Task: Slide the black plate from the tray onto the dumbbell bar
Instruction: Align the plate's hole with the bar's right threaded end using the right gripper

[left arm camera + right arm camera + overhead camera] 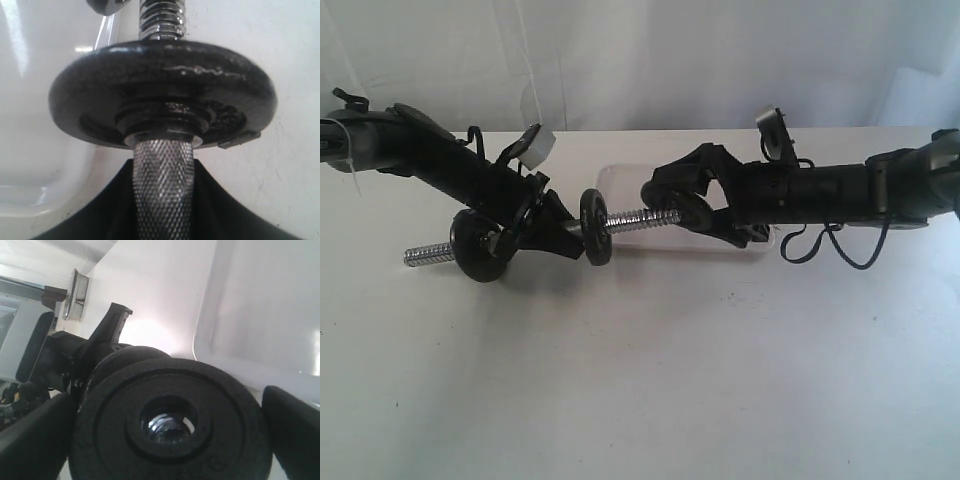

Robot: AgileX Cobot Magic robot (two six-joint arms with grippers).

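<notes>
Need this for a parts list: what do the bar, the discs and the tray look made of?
Short chrome dumbbell bar: steel-like metal, mirror plating, knurled middle, threaded end. Round black weight discs: probably cast iron, smooth, glossy black coat. Flat white tray: likely plastic, smooth and glossy with soft highlights.

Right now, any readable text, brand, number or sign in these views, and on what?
Only "KG" is readable.
On the black plate: raised letters "KG" on its face.
On the dumbbell bar: knurling and thread only.
On the tray: nothing, plain white.
</notes>
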